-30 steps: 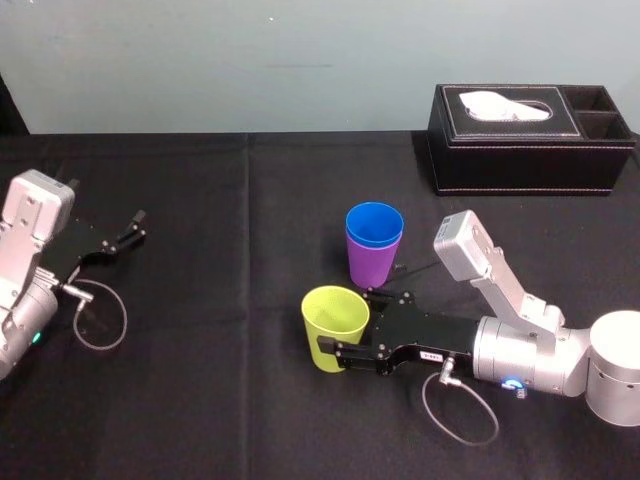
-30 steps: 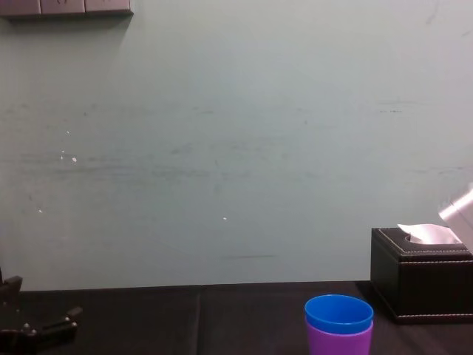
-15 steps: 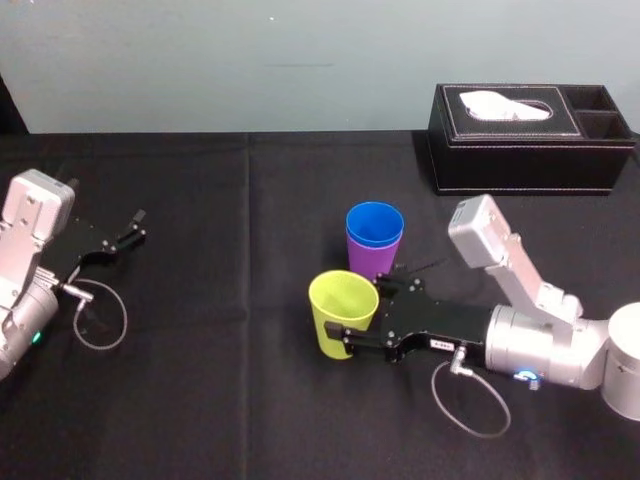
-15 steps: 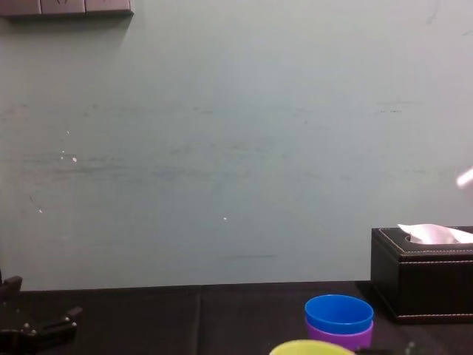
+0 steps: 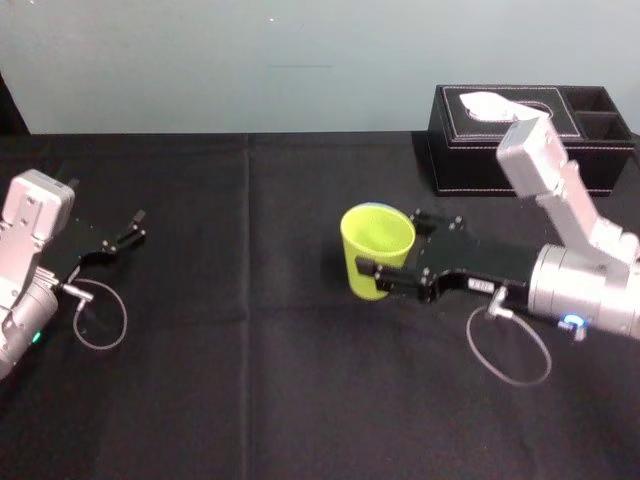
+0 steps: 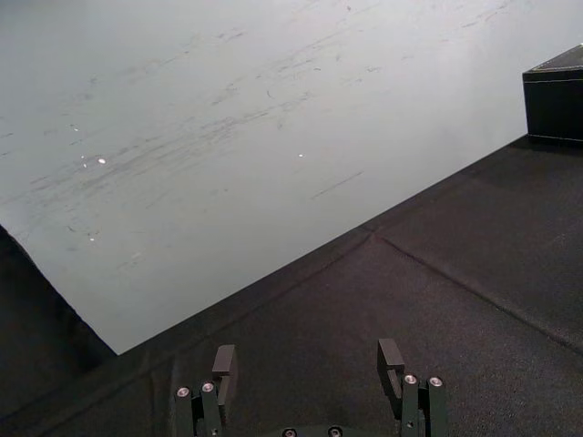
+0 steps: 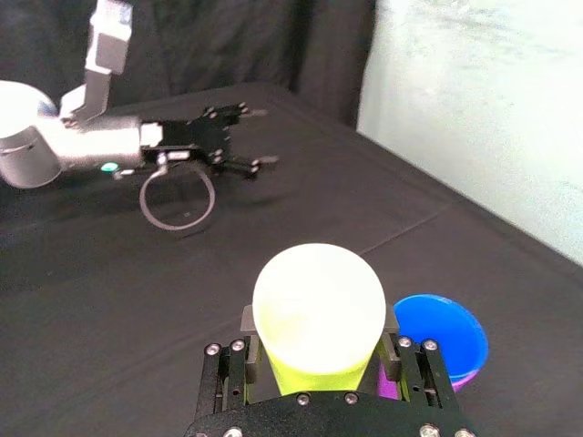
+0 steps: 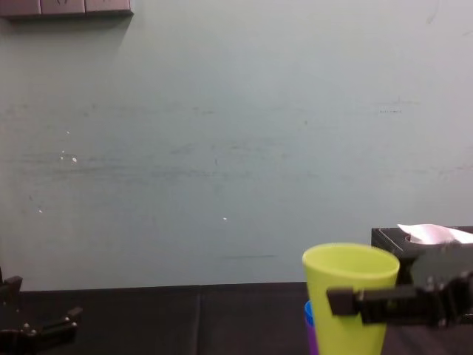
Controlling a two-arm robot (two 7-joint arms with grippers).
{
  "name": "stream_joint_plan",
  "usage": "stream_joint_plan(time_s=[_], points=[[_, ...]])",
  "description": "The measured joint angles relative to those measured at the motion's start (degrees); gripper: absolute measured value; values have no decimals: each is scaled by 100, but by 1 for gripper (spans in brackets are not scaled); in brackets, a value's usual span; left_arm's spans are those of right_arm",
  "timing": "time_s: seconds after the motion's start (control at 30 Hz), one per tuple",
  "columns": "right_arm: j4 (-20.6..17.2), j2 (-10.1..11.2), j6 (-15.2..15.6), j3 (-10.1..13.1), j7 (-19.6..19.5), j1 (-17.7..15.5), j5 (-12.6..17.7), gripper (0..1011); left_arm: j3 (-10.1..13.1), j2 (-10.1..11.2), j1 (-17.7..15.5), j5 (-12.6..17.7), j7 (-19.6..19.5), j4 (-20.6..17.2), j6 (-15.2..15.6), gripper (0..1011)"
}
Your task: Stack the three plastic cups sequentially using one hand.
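The right gripper (image 5: 387, 240) was clamped on the yellow-green cup (image 5: 377, 248), one finger on each side of its wall below the rim, holding it upright and clear of the black table (image 5: 250, 380) at the centre-right of the head view. In the right wrist view the blue cup (image 7: 442, 337) sat nested in the purple cup (image 7: 460, 381), and that pair lay just beside the held cup rather than squarely under it; in the chest view they showed as slivers at the bottom edge behind the yellow-green cup's base. The step in hand looked like the last one: seating the third cup in the blue one. To do it well, the arm would first need to bring the base over the middle of the blue mouth, since the offset suggested it was not lined up yet. The cup should stay upright on the way down, because a tilted base could catch the blue rim and tip the light pair. The fingers should let go only once it settled. The tissue box (image 5: 530, 140) stood well apart at the upper right. The left gripper (image 5: 125, 232) lay parked at the left edge, its fingers spread with nothing between them.
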Motion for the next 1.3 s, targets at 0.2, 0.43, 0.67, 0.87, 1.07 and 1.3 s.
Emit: stream_joint_plan(time_s=[0.2,0.43,0.67,0.87,1.07,1.3], points=[[34,7,107,124,-149,147,86,734,0,0,0,0,0,0,0,1011],[261,-70,180,161,-241,387,129,734,0,0,0,0,0,0,0,1011],[626,-213,236,64,-257,691,91,735,0,0,0,0,0,0,0,1011],[990,-378,192,-46,-176,902,72,734,0,0,0,0,0,0,0,1012],[1153,-470,173,-134,-126,1024,58,734,0,0,0,0,0,0,0,1011],[1280,-549,159,-228,-101,1142,-11,734,0,0,0,0,0,0,0,1011]])
